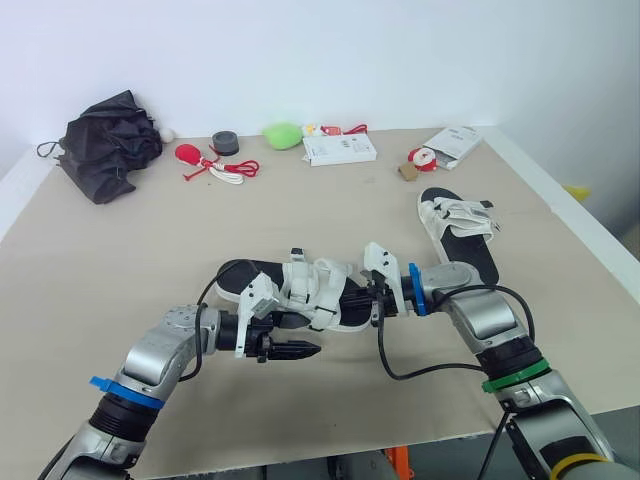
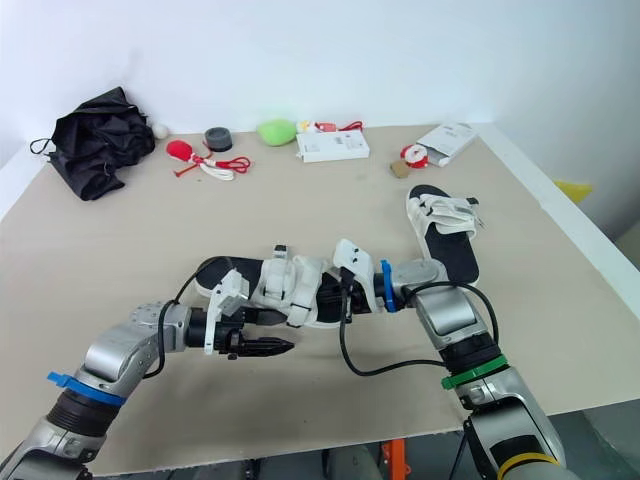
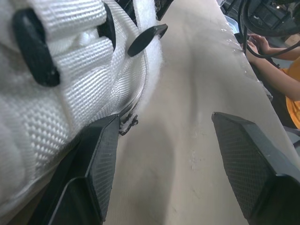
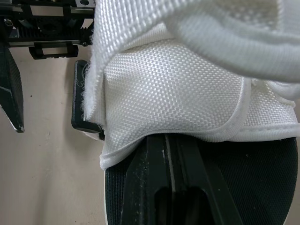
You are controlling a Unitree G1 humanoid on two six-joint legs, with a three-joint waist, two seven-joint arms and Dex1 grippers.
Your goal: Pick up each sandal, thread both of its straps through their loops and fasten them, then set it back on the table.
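Observation:
A black-soled sandal (image 1: 300,290) with white straps lies near the front middle of the table. My left gripper (image 1: 290,338) is open at its near side. In the left wrist view one finger (image 3: 101,159) touches the edge of the white strap (image 3: 70,93), and bare table lies between the fingers. My right gripper (image 1: 375,298) is at the sandal's right end. In the right wrist view its fingers (image 4: 171,183) lie together over the black footbed, their tips hidden under the strap (image 4: 173,93). A second sandal (image 1: 458,230) lies flat farther back on the right.
A black bag (image 1: 108,145) sits at the back left. Along the back edge are a red and white cord (image 1: 215,168), a tape roll (image 1: 225,143), a green object (image 1: 283,134), a white box (image 1: 340,150) and a packet (image 1: 452,143). A person's hand (image 3: 262,44) is beyond the table's front edge.

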